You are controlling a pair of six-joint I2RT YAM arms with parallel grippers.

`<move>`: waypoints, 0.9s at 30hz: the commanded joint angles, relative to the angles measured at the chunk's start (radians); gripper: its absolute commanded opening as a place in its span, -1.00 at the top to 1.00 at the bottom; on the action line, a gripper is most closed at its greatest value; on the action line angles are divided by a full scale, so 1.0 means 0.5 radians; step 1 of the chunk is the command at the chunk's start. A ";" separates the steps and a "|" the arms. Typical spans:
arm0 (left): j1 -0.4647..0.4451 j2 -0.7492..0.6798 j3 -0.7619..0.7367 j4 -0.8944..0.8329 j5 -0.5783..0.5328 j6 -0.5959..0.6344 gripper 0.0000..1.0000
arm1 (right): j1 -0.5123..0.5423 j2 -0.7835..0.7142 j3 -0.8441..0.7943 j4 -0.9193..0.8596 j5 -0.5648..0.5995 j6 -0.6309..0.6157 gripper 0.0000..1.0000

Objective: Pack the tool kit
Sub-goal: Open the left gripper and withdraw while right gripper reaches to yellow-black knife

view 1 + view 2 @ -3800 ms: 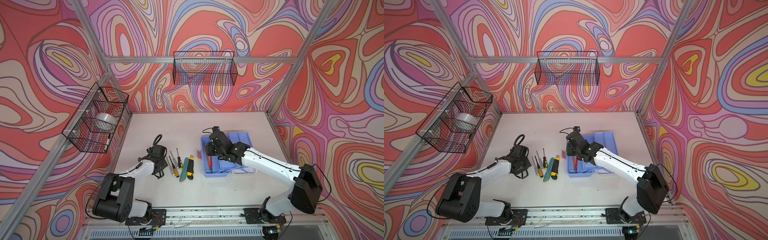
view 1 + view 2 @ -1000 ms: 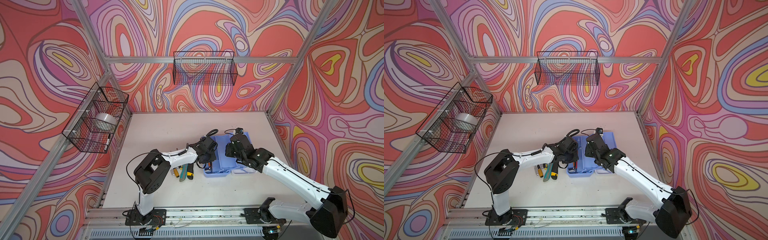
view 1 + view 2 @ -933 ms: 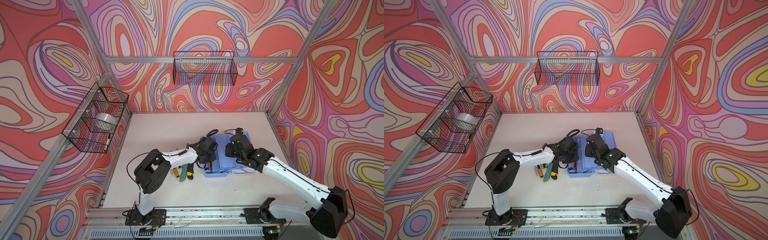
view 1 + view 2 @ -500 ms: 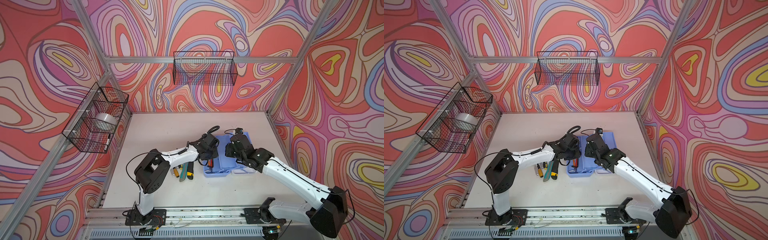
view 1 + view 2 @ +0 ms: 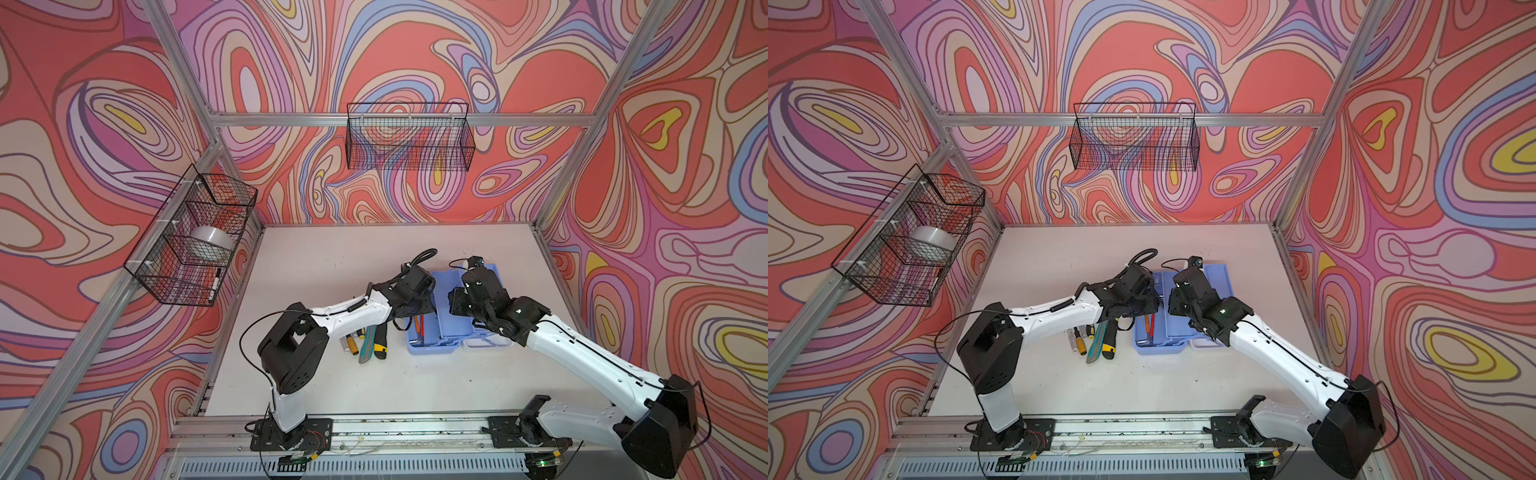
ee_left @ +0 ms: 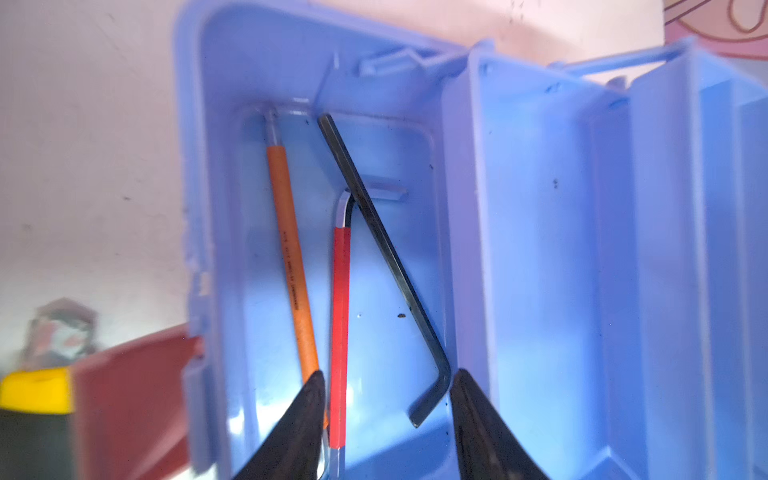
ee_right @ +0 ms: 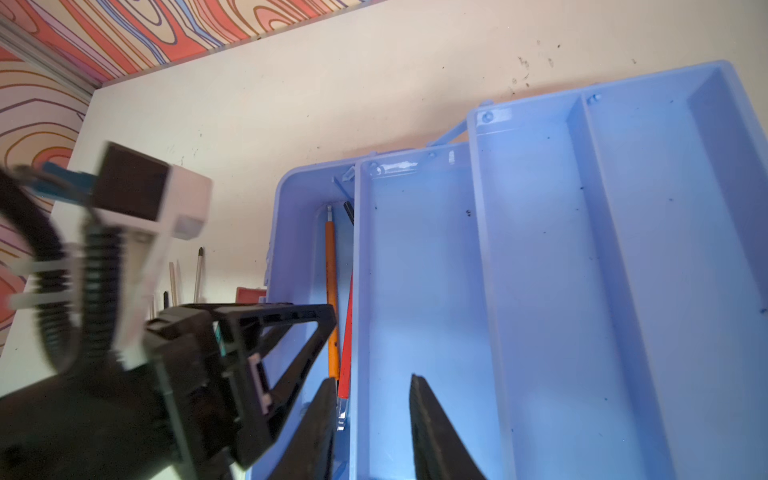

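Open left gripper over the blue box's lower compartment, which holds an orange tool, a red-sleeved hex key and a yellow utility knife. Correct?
No: the third item there is a black hex key, not a utility knife, per the left wrist view. The open left gripper, orange tool and red-sleeved hex key are right.

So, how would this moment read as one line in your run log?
left gripper: open over hex keys in toolbox | right gripper: open, at tray wall | knives, screwdrivers: on table
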 commanded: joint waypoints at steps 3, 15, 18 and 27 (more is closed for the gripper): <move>-0.007 -0.451 -0.161 -0.144 -0.347 0.207 -0.08 | 0.096 0.017 0.081 0.060 -0.042 -0.042 0.33; 0.058 -1.202 -0.753 -0.432 -0.644 0.245 -0.13 | 0.742 0.464 0.355 0.102 0.212 0.054 -0.04; 0.183 -1.355 -0.926 -0.429 -0.519 0.215 -0.14 | 0.854 0.579 0.424 0.109 0.251 0.084 -0.14; 0.446 -1.696 -1.296 -0.309 -0.308 0.151 -0.15 | 0.884 0.976 0.533 0.218 0.044 0.206 0.02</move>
